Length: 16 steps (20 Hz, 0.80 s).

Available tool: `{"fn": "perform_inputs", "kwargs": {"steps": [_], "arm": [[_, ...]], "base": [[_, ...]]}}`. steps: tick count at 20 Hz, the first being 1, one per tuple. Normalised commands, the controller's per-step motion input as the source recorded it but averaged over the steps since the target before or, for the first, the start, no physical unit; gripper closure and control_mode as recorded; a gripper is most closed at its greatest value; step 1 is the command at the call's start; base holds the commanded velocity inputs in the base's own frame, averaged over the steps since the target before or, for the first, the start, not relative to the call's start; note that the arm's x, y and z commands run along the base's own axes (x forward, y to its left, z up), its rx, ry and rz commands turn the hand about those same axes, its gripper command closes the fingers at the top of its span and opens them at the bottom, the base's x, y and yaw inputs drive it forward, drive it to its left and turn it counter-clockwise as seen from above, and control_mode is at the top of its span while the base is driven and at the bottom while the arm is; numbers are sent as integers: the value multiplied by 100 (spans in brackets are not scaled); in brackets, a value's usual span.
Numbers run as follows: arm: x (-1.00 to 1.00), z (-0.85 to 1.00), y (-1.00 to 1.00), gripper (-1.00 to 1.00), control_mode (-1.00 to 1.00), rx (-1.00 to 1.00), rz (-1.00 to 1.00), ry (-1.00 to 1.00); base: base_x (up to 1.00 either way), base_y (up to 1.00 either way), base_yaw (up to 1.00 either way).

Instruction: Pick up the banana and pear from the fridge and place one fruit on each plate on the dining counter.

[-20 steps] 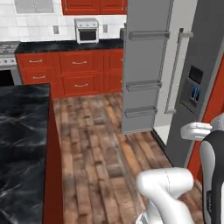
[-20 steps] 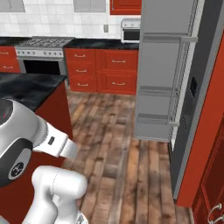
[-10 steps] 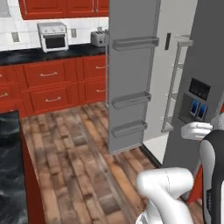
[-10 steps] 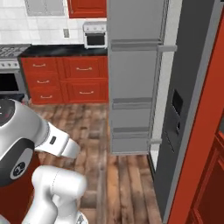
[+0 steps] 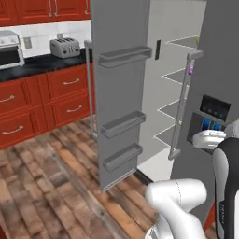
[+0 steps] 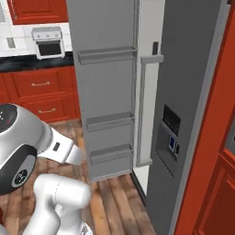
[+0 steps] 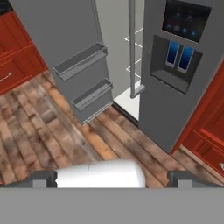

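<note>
fridge (image 5: 140,93) stands with its left door swung open; its pale shelves show only in a narrow slice, and a faint yellow and a purple speck there are too small to name. end effector (image 7: 112,180) has its jaws spread wide, holding nothing, above the wooden floor (image 7: 52,131). toaster (image 5: 64,46) sits on the counter at far left.

A tall grey steel fridge (image 7: 175,87) is standing with its left door (image 7: 65,48) swung open, three grey door bins (image 7: 89,94) showing on its inner face. Pale wire shelves (image 7: 135,52) are showing inside. Red cabinets (image 7: 17,52) are flanking it over brown wood-plank flooring (image 7: 48,135).
</note>
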Motion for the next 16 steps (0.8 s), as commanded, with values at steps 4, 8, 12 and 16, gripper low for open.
{"fn": "perform_inputs", "kwargs": {"steps": [4, 8, 12, 16], "arm": [[0, 0, 0, -100, 100, 0, 0, 0], [0, 0, 0, -100, 100, 0, 0, 0], [0, 0, 0, -100, 100, 0, 0, 0], [0, 0, 0, -100, 100, 0, 0, 0]], "base": [[49, 55, -46], [40, 61, -44], [47, 65, -45], [52, 66, -45]]}}
